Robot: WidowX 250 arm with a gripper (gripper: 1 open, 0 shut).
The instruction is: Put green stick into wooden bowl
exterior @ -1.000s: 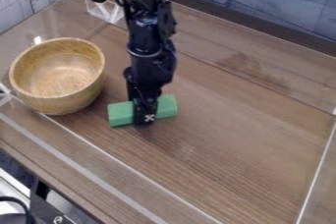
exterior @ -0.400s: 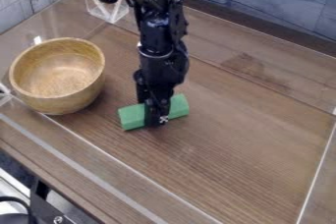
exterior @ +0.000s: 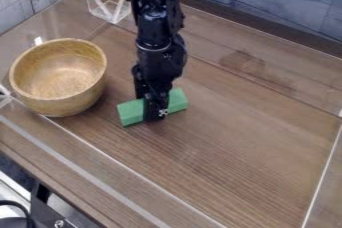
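Nearest to the viewer, the dark wood-grain counter [exterior: 227, 172] carries everything, with a clear raised edge along its front. On it lies the small flat bright-green stick [exterior: 134, 112], flat on the surface and not yet lifted as far as I can judge. My hand [exterior: 156, 110] points straight down onto its middle, the fingers set partway apart and straddling the block; whether they already pinch it or only bracket it I cannot tell, because my own black wrist hides the contact. To the left and a little farther back sits the round, deep, light tan wooden bowl [exterior: 56, 97], empty inside and near the stick without touching it. So I judge the reach done; the grip needs confirming, and the lift, the carry leftward and the release into the bowl remain.
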